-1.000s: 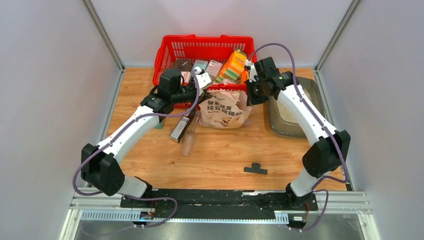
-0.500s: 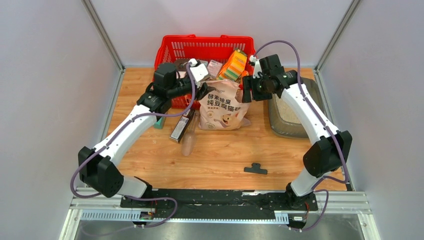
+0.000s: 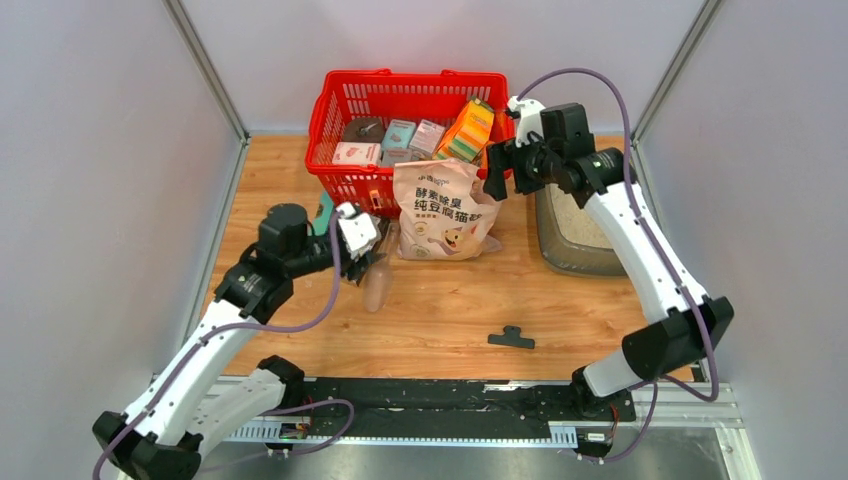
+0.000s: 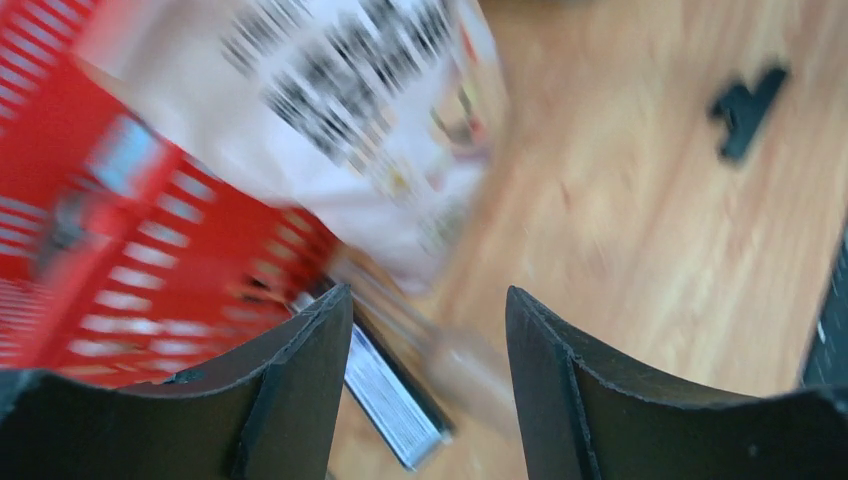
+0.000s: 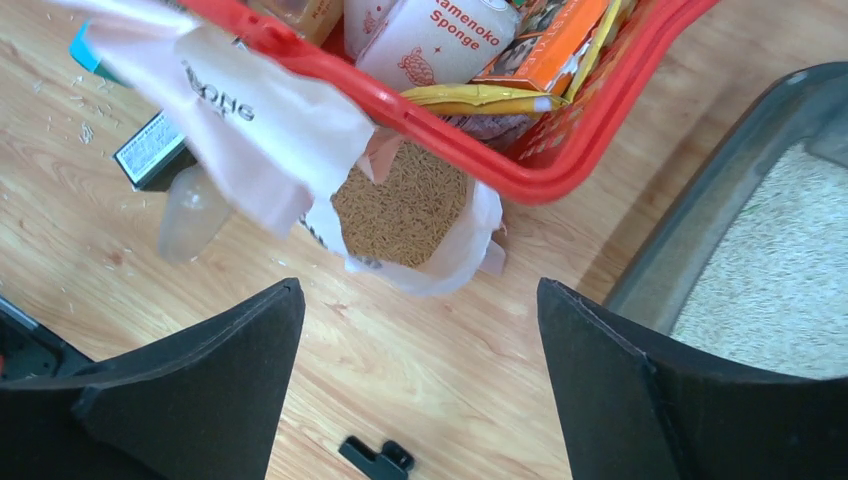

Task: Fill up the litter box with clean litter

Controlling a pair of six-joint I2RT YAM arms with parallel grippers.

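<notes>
The right claw (image 5: 418,290) is standing wide open and is gripping nothing. It is hovering over the near rim of the red basket (image 3: 410,76) and the open mouth of the cat-printed bag (image 3: 445,212). The litter box (image 3: 572,268) is sitting on the worktop (image 3: 440,300) just to the right of this claw, beside the basket, and the clean litter (image 5: 780,290) is lying in a pale layer across its floor. Brownish granules (image 5: 405,210) are showing inside the bag's mouth, directly ahead of the claw. The left claw (image 4: 428,300) is likewise standing open and empty, hanging high over the worktop left of the bag, with the basket's mesh wall and a blurred dark flat pack (image 4: 395,405) ahead of it. A black clip (image 3: 511,338) is lying nearer the arm bases than either claw.
</notes>
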